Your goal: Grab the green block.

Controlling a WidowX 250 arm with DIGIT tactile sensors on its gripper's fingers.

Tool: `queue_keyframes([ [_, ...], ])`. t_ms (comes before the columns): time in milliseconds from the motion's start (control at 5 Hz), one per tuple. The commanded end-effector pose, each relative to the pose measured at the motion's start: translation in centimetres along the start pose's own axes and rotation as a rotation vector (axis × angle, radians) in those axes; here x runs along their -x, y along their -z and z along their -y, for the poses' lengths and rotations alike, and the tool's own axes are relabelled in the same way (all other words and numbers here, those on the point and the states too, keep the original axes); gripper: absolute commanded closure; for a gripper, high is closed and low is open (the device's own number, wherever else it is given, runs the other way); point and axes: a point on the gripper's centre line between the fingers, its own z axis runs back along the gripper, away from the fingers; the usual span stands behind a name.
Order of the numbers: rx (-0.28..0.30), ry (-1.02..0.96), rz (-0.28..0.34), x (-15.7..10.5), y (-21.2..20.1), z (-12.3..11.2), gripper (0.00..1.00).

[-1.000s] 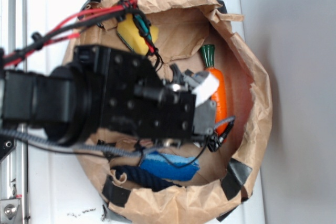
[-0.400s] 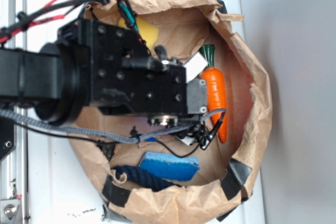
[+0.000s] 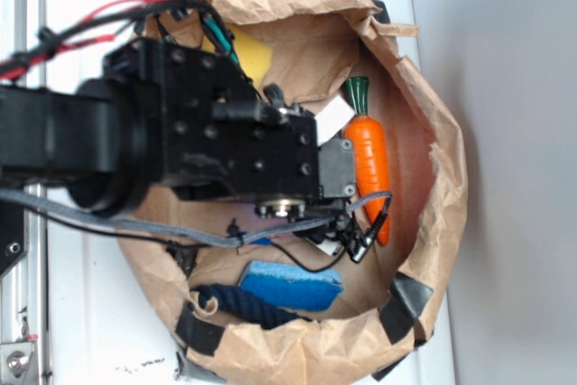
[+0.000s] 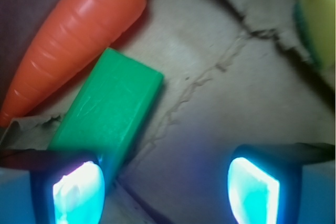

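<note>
Orange carrot (image 3: 370, 164), blue sponge (image 3: 290, 284), yellow sponge (image 3: 250, 54) inside brown paper bag (image 3: 433, 132)

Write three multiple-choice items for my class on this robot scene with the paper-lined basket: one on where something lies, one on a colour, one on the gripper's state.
1. In the wrist view, the green block lies
A. right beside the carrot
B. on the blue sponge
C. outside the basket

2. The carrot's top is
A. yellow
B. dark green
C. blue

3. The gripper is
A. shut on the block
B. shut on the carrot
C. open, with one finger at the block's near end

Answers: 1 A, the block sits alongside the carrot on the brown paper. 2 B, the exterior view shows a dark green top. 3 C, both fingers stand apart, nothing clamped between them.
</note>
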Motion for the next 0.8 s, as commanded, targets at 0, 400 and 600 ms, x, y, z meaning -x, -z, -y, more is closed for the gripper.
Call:
queue_keyframes([
  [0,0.014,-0.042,0.086,-0.9,0.1,1.8,0.00],
  [400,-0.034,-0.102,0.135,-1.2,1.3,1.9,1.00],
  [600,-0.036,-0.098,0.165,-0.8,1.3,1.5,1.00],
])
